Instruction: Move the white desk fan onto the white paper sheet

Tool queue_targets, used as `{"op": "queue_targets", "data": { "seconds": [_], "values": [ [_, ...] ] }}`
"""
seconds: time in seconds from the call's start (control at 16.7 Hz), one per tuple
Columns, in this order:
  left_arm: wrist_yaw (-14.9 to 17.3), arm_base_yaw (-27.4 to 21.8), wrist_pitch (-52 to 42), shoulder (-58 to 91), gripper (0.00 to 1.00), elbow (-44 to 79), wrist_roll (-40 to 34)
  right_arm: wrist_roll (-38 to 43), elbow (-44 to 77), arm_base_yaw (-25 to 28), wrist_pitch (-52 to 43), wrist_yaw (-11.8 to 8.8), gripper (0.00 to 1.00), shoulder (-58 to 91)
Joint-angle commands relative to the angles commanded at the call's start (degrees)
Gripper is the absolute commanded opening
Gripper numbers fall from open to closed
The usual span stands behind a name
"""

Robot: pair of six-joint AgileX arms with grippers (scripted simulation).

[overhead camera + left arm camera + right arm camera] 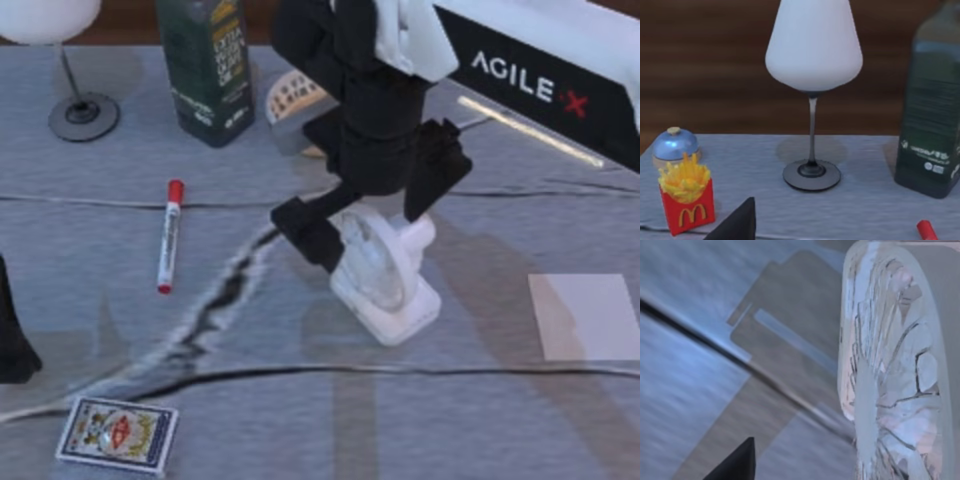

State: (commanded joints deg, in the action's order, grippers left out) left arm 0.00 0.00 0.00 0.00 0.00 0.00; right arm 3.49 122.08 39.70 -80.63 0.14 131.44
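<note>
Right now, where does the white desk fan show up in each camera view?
Top view: the white desk fan stands just right of centre, under the right end effector.
Left wrist view: not in it.
Right wrist view: its grille fills the right side, close up.
Shared landmark: the grey tablecloth, seen in all three.

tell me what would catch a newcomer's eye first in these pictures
First comes the right gripper, at the table's middle on a black and white arm, fingers either side of the small white plastic desk fan. The plain flat white paper sheet lies bare at the right edge, apart from the fan. Far left stands a white wine glass with a dark round foot beside a dark green bottle; the left gripper sits parked at the left edge.
</note>
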Motion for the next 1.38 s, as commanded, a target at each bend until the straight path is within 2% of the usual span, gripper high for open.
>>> {"op": "queue_targets", "data": {
  "seconds": [0.06,0.84,1.38],
  "values": [
    [0.0,0.0,0.0,0.0,1.0,0.0,0.0,0.0,0.0,0.0,0.0,0.0,1.0,0.0],
    [0.0,0.0,0.0,0.0,1.0,0.0,0.0,0.0,0.0,0.0,0.0,0.0,0.02,0.0],
    [0.0,0.0,0.0,0.0,1.0,0.0,0.0,0.0,-0.02,-0.22,-0.02,0.08,0.0,-0.39]
  ]
}}
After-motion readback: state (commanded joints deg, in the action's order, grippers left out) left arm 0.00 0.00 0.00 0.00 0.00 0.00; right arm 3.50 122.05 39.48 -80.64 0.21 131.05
